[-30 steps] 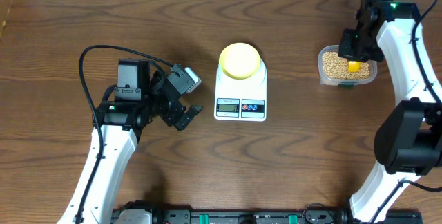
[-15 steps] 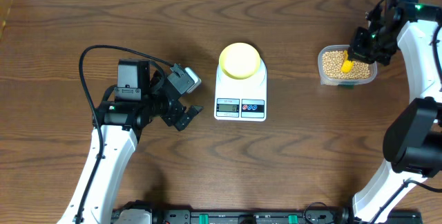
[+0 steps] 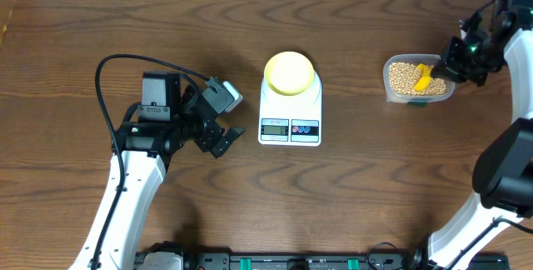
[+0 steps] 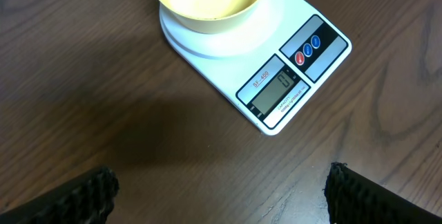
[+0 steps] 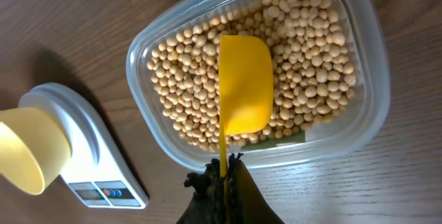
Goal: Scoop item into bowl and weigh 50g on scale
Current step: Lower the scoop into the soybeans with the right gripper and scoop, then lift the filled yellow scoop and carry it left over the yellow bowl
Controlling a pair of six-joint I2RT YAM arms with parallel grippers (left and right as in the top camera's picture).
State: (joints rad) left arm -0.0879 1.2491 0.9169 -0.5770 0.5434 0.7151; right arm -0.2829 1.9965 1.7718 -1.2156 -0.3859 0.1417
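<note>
Judged early in the task. Done so far: bowl [image 3: 289,72] set on the scale [image 3: 290,128], well off to the left of the right gripper [image 5: 224,179]. Seen empty from the left wrist view, with no beans [image 5: 304,51] in it. Left to do: lifting a load, carrying it across to the bowl, tipping it in and topping up to the target weight. Display reads 0.

Right gripper clenched tight on the thin handle of the yellow scoop [image 5: 244,79], held out ahead of the fingers. Scoop head resting on the beans in the clear tub [image 5: 373,51], directly in front of and below the gripper. No beans visible on its upper face, so probably not yet loaded.

Left gripper [image 4: 221,195] spread wide, grasping nothing, hovering over bare table [image 4: 103,113] with the scale just ahead of it
</note>
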